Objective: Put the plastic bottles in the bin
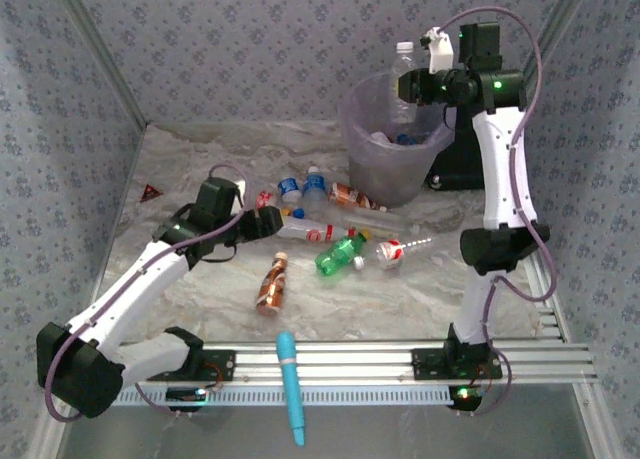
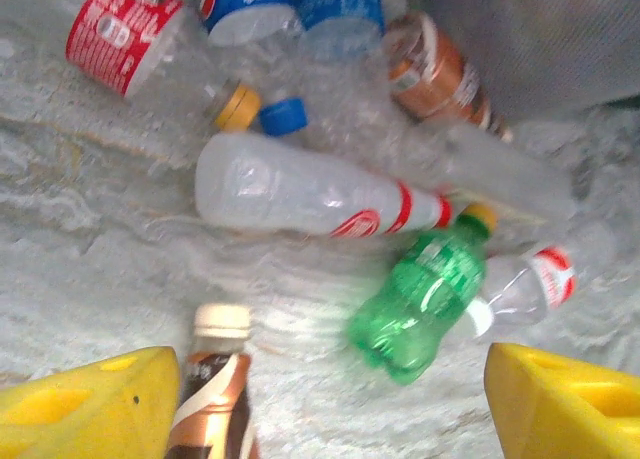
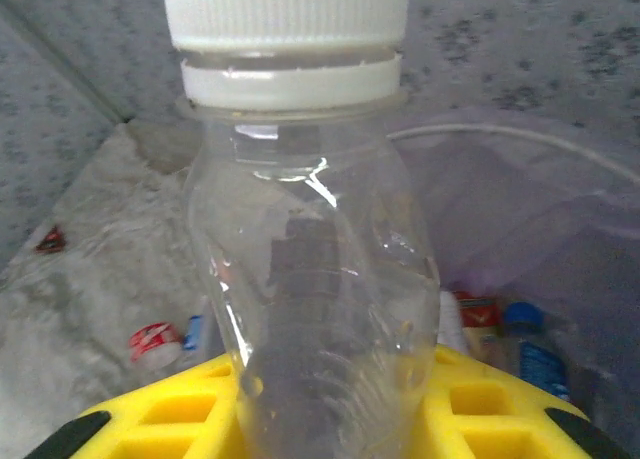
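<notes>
1. A clear bottle [image 1: 404,55] with a white cap was held upright just above the bin [image 1: 372,174], and other bottles [image 1: 400,137] were seen lying inside it.
2. The clear bottle's body was pinched between the yellow fingers of the right gripper [image 1: 412,83].
3. On the table [image 1: 430,299] in front of the bin, a cluster of bottles was scattered, among them a green bottle [image 1: 340,252] and a brown bottle [image 1: 271,284].
4. The left gripper [image 1: 270,222] was held well above the table beside this cluster, its jaws spread wide with nothing between them.
5. A light-blue tool [image 1: 291,384] was laid at the near edge, between the arm bases.
</notes>
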{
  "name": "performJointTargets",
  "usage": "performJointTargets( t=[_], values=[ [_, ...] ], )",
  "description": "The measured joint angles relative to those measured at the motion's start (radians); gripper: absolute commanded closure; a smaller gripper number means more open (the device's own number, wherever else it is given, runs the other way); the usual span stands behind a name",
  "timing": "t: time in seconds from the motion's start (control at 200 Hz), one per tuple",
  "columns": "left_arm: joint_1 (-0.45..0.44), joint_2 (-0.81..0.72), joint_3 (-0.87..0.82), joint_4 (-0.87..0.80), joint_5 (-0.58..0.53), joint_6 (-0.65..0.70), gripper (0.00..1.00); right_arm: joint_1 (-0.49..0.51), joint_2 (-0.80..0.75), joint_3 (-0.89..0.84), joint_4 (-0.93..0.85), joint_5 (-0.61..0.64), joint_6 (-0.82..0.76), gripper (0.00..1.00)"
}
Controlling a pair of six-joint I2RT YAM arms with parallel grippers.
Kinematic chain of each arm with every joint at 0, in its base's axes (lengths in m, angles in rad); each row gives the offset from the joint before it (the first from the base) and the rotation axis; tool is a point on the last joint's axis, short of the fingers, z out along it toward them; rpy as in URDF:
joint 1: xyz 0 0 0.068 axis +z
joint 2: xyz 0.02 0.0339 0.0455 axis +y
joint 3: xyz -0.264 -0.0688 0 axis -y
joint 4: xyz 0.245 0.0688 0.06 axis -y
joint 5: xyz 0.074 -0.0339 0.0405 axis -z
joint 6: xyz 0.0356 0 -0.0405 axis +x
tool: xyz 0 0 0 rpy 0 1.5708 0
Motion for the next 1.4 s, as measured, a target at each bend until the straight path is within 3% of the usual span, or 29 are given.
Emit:
performJointTargets(
  t=[0.345,0.73,0.905,1.019,1.399],
  values=[
    [-0.135,0.040,-0.076,-0.103,-0.122,0.026,0.18,0.000,0.208,0.047,-0.070,0.060,-0.035,0.72],
    [-0.154,0.056,-0.139,-0.105,-0.151,0.051,0.17,0.065,0.232,-0.114,-0.123,0.031,-0.113,0.67],
    [-0.155,0.065,-0.154,-0.100,-0.152,0.051,0.17,0.064,0.238,-0.133,-0.134,0.022,-0.127,0.42],
    [-0.155,0.067,-0.168,-0.098,-0.151,0.051,0.16,0.060,0.238,-0.133,-0.136,0.015,-0.129,0.32],
    [-0.162,0.079,-0.184,-0.093,-0.150,0.051,0.16,0.052,0.237,-0.082,-0.167,0.016,-0.132,0.26]
  ],
)
